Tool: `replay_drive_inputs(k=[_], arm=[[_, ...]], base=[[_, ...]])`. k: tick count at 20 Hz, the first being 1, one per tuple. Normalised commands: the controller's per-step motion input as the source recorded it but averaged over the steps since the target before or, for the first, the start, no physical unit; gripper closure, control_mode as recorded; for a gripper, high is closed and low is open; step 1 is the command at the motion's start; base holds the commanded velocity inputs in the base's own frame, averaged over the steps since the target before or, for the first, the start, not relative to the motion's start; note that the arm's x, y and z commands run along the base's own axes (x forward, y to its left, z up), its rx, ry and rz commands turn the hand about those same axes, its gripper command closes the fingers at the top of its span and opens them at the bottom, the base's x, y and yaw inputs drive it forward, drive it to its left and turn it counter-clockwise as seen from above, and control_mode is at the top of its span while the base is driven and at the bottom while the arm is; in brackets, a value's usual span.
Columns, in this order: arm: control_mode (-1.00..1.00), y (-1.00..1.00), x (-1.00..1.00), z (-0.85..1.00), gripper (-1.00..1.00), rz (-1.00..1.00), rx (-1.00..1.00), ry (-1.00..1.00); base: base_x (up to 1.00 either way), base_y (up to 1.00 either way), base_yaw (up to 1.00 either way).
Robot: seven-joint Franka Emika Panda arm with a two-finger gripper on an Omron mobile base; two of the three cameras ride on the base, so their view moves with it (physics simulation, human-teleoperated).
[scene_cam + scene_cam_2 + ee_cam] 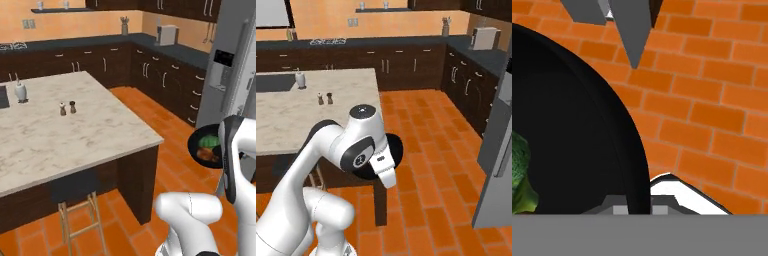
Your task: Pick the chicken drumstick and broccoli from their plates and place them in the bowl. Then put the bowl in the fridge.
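the gripper (643, 202) is clenched on the rim of the black bowl (198, 145), holding it in the air above the orange tiled floor (167, 127), off the marble island (75, 130). inside the bowl lie the broccoli (212, 142) and the chicken drumstick (206, 154), side by side. the grey fridge (231, 65) stands just beyond the bowl, one door open.

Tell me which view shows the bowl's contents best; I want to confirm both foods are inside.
The left base view: the bowl tilts toward the camera, showing the broccoli and chicken drumstick inside. The hand view shows its dark inside and some broccoli. The right base view shows its rim behind the arm.
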Motion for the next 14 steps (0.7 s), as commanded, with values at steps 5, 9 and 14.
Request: replay_drive_inputs(k=[5, 9, 14], arm=[[1.00, 0.00, 0.00, 0.00, 1.00, 0.00, 0.00, 0.00], [1.00, 0.00, 0.00, 0.00, 1.00, 0.00, 0.00, 0.00], [1.00, 0.00, 0.00, 0.00, 1.00, 0.00, 0.00, 0.00]], base=[[0.42, -1.00, 0.48], [0.46, -1.00, 0.43], [0.36, -0.86, 0.15]])
